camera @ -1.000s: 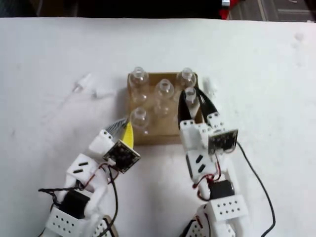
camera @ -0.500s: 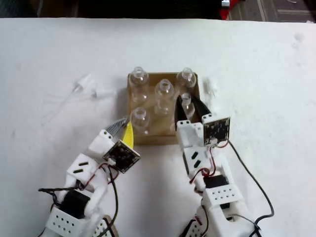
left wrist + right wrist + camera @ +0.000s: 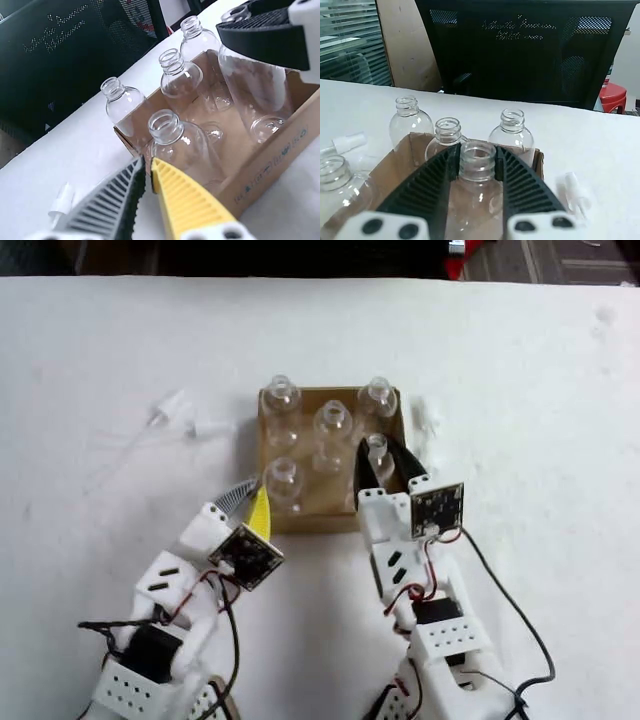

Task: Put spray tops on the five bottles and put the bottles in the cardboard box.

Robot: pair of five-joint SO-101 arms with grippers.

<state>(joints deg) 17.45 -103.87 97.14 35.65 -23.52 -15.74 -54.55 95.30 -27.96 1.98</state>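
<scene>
The cardboard box (image 3: 300, 515) sits mid-table with clear, uncapped bottles standing in it. Bottles stand at the far left corner (image 3: 282, 396), the far right corner (image 3: 378, 395), the middle (image 3: 333, 421) and the near left (image 3: 282, 476). My right gripper (image 3: 377, 445) is shut on the neck of a further bottle (image 3: 477, 156) at the box's near right, upright. My left gripper (image 3: 256, 490) hovers shut and empty at the box's near left corner, just short of the near-left bottle (image 3: 172, 135). White spray tops lie on the table left (image 3: 173, 406) and right (image 3: 425, 416) of the box.
Another small white piece (image 3: 208, 427) lies between the left spray top and the box. A black mesh chair (image 3: 530, 45) stands beyond the far table edge. Bare white tabletop spreads to both sides and in front of the arms.
My right arm has drawn back toward the near side with its bottle, which shifted a little nearer inside the box. The left arm has not moved.
</scene>
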